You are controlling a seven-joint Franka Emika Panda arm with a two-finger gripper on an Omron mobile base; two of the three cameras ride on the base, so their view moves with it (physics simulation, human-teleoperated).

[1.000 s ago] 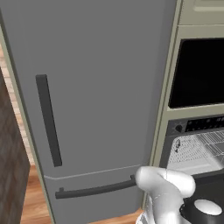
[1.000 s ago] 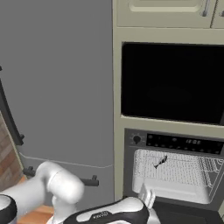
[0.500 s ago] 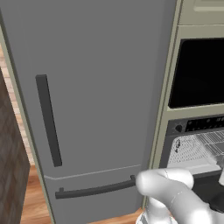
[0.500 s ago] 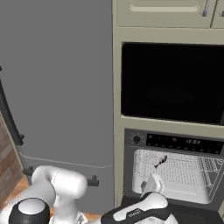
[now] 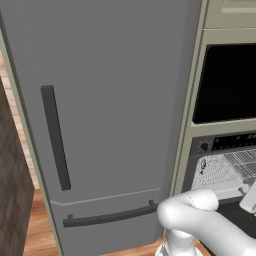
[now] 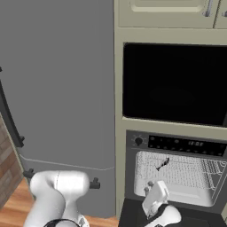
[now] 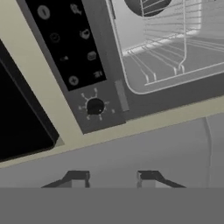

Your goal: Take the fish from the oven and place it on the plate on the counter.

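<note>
Pale grey inside, the oven point(image 6: 177, 175) stands open below the black-windowed microwave point(image 6: 173, 84) and right of the tall grey fridge point(image 5: 105, 120). On the oven's wire rack point(image 6: 186, 170) lies the fish point(image 6: 162, 164), a slim dark sliver toward the rack's left side. Low at the oven's mouth, the gripper point(image 6: 150, 189) hovers just short of the rack with nothing between its fingers point(image 7: 79, 176), which stand apart.

Flat, even rendered light (hardly any shadows), slightly soft.
</note>
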